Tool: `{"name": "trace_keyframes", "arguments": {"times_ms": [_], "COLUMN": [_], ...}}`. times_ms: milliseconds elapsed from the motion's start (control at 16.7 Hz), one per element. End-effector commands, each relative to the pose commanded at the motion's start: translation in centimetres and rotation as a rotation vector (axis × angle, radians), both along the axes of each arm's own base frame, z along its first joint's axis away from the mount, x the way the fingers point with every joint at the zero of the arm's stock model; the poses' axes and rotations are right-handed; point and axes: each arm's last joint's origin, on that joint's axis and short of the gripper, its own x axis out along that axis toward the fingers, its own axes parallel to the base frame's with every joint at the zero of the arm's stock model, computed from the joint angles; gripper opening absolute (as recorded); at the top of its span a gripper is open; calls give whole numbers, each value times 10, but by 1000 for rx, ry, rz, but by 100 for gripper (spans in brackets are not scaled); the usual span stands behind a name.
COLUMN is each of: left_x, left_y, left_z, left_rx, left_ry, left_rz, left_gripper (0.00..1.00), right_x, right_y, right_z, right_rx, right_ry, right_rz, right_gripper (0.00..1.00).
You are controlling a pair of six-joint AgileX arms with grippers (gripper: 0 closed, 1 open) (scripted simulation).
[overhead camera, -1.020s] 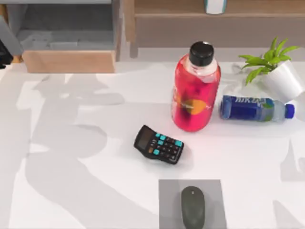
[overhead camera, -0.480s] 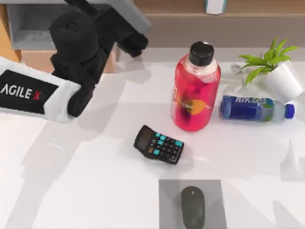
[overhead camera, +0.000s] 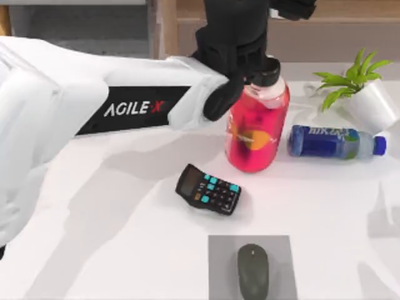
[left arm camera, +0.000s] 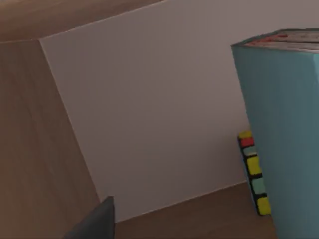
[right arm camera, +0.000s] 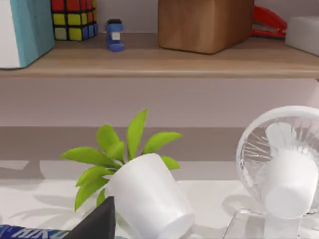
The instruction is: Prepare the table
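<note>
The white AgileX left arm (overhead camera: 125,109) reaches across the broad white counter (overhead camera: 112,250) toward the far light-wood shelf (overhead camera: 325,12), above the red bottle (overhead camera: 255,125). The state of its jaws cannot be told. A black calculator (overhead camera: 208,189) lies near centre.

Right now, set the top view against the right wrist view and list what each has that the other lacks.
Top view adds: the left arm stretched across the table to above the red bottle, a black calculator, and a dark mouse on a grey mat.
Right wrist view adds: a Rubik's cube, a small blue object and a wooden block on the shelf, plus a white fan.
Shared: the potted plant and the blue bottle lying on its side.
</note>
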Motion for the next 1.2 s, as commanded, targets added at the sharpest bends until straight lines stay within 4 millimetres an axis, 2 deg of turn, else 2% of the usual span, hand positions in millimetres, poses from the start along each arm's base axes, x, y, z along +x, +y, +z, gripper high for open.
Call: {"name": "trace_keyframes", "arguments": {"times_ms": [240,480,660,900,1020,1200], "left_x": [10,23,29,29,32,50], "left_y": [-50,-76,-81,-81,-78,-63], "left_z": [-9,-24,-32,-32,-29,-18], "left_rx": [-171,-272,-297,-297,-299,-303], "left_ry": [77,123,137,137,135,132], "left_rz": [46,98,122,122,123,119], "left_gripper": [100,100,100,100,100,100], "right_x": [0,0,0,0,0,0], "right_y": [0,0,0,0,0,0], "right_z": [0,0,0,0,0,0], "right_rx": [0,0,0,0,0,0], "right_ry": [0,0,0,0,0,0], "right_rz": [0,0,0,0,0,0], "right_gripper": [100,100,100,100,100,100]}}
